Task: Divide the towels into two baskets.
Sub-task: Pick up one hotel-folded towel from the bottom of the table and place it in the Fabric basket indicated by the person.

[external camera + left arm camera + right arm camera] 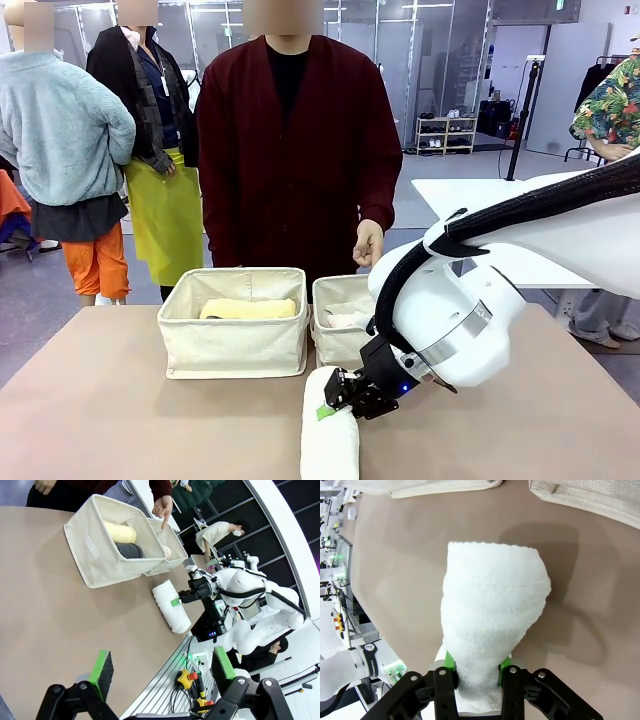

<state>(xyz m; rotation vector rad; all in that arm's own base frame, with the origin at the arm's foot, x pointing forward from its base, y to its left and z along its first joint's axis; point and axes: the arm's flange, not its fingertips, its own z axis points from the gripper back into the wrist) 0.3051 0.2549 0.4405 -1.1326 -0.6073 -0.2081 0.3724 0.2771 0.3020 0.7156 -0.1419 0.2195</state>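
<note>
Right pincer [335,395] pinches the white towel [328,440] lying on the desk [120,420] at 6 o'clock of the baskets [235,320]; left pincer [160,672] spread, holding nothing

A person in a dark red cardigan [298,150] stands at the far side of the brown table [120,420]. Behind, a yellow skirt [165,215] and orange trousers [97,262] on mannequins
</note>
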